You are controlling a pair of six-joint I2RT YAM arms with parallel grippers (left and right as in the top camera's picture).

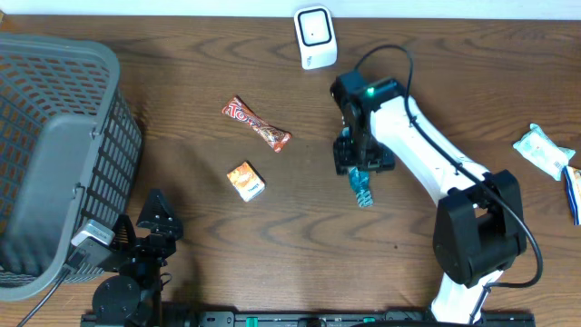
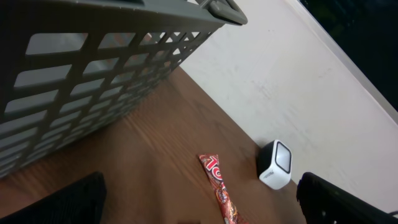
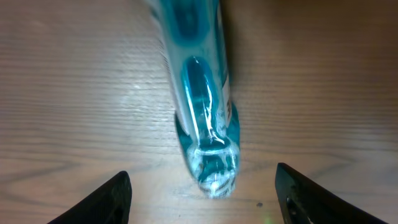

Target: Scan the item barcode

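Our right tool [image 3: 202,186] hangs released over the teal packet [image 3: 199,87], which lies flat on the worktop [image 3: 62,93] between the fingers [image 3: 112,202], touching neither. If we close off-centre, the slick, narrow pack may skid or twist out. We cannot tell which face carries its barcode, so it may reach the white scanner [image 1: 314,37] turned the wrong way. Our left tool [image 2: 202,202] sits released, well apart, holding nothing.

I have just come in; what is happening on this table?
The right gripper hangs open over a teal blister pack lying on the table, fingers on either side, not touching it. The white scanner stands apart at the far edge. The left gripper is open and empty beside the grey basket.
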